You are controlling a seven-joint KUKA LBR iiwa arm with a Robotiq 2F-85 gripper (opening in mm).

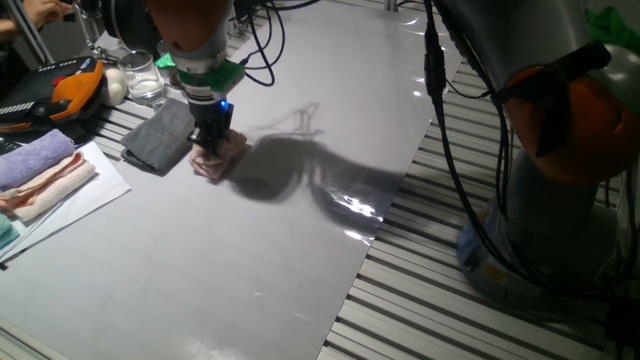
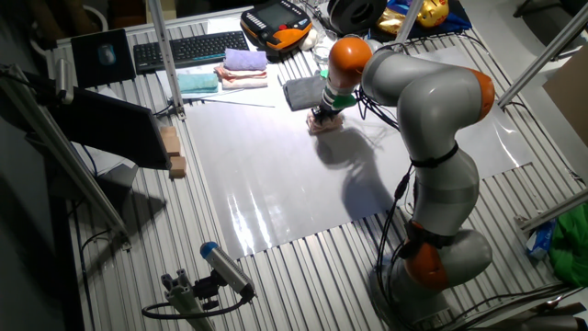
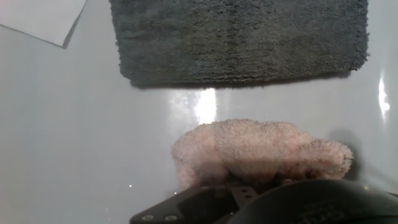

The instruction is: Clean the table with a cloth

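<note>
The pale pink terry cloth (image 1: 222, 160) lies bunched on the pale grey glossy table (image 1: 300, 250), near its far left part. My gripper (image 1: 212, 140) stands upright over the cloth, its fingers shut on the top of it and pressing it onto the sheet. In the other fixed view the cloth (image 2: 327, 125) sits under the gripper (image 2: 323, 115) on the table (image 2: 276, 165). The hand view shows the cloth (image 3: 261, 152) directly in front of the hand, resting on the table (image 3: 74, 124); the fingertips are hidden behind it.
A dark grey cloth (image 1: 160, 138) lies just beyond the pink one, also in the hand view (image 3: 239, 40). Folded lavender and peach towels (image 1: 40, 165) lie on a white paper (image 1: 70, 205) at the left. A glass (image 1: 145, 75) and an orange pendant (image 1: 60, 90) stand behind.
</note>
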